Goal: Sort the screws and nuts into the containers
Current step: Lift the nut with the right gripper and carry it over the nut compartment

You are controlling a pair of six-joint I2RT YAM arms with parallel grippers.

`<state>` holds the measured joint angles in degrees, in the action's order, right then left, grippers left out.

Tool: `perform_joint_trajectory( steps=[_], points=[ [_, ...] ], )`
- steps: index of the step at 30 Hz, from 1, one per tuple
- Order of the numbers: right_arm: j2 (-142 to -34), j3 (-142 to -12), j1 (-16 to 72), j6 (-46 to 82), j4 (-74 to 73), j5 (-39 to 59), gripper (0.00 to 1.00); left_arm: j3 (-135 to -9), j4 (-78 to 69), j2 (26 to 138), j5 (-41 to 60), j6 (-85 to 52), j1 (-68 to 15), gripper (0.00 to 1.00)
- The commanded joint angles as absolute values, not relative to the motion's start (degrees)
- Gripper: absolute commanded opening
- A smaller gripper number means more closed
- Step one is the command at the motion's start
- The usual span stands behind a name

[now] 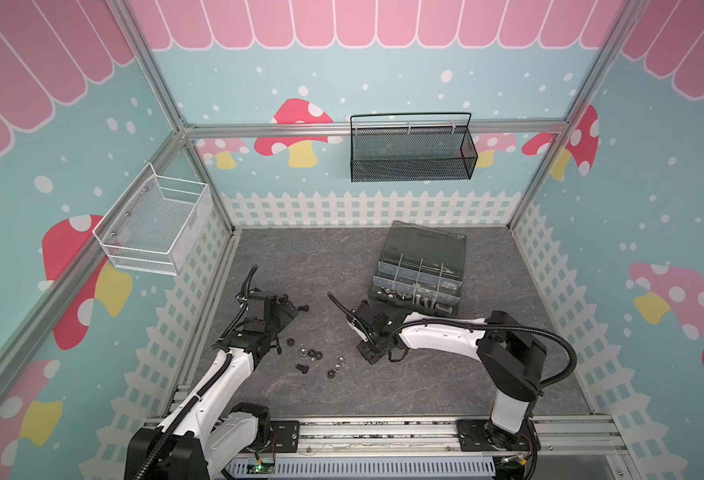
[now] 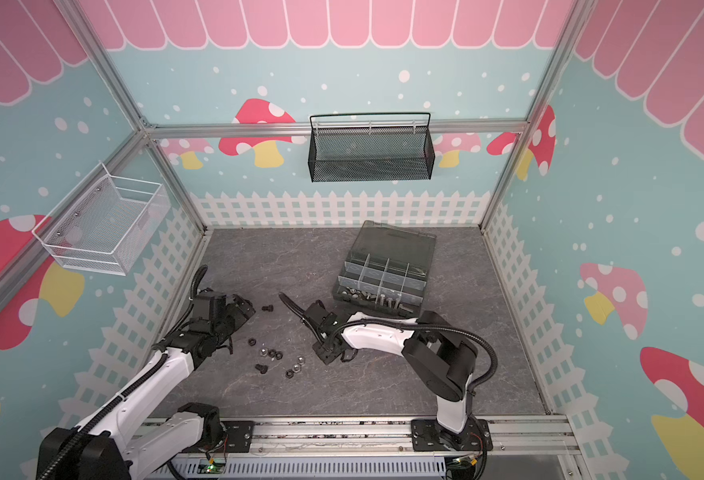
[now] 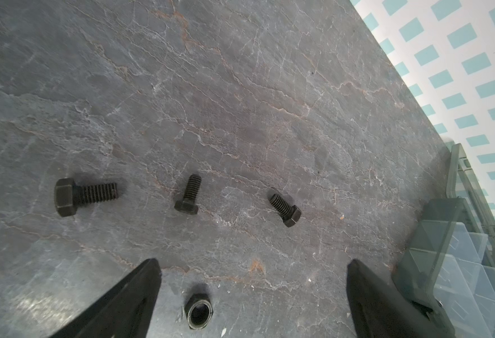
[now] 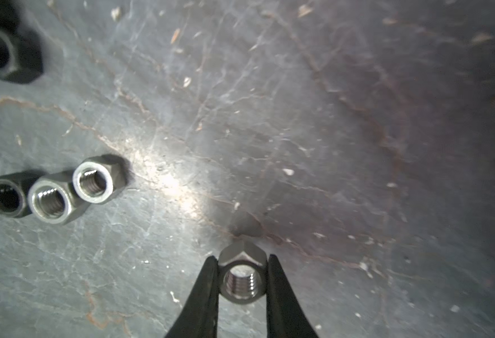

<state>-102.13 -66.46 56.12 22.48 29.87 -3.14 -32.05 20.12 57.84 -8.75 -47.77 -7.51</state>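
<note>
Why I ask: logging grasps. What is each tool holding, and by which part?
The right tool pinches a silver nut across two opposite side flats. The left tool is open and holds nothing.

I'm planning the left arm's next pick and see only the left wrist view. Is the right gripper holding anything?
Observer: Yes. The right gripper is shut on a silver nut.
Operator: Has anything gone into the box yet? I see only bare compartments at its corner.
Observer: Yes. In a top view, the box holds silver screws in its near row.
</note>
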Motion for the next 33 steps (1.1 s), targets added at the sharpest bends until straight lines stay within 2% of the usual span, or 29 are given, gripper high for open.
perform_joint_trajectory(
  steps=[1, 9, 19, 33],
  points=[
    [-96.96, -64.51, 53.56, 25.15, 28.02, -4.17, 0.00, -32.40, 20.31, 57.43, -9.04, -48.14, -7.12, 1.00],
    [-86.99, -60.27, 42.15, 26.19, 26.81, -7.82, 0.00, -32.60, 19.81, 57.93, -8.02, -47.99, -7.11, 1.00],
    [-81.33, -58.87, 24.33, 25.61, 23.84, -10.47, 0.00, -32.87, 18.45, 58.78, -6.51, -48.43, -7.12, 1.00],
    [-88.37, -60.03, 10.85, 21.56, 18.72, -5.35, 0.00, -33.72, 16.79, 59.62, -4.69, -48.69, -7.12, 1.00]
  ],
)
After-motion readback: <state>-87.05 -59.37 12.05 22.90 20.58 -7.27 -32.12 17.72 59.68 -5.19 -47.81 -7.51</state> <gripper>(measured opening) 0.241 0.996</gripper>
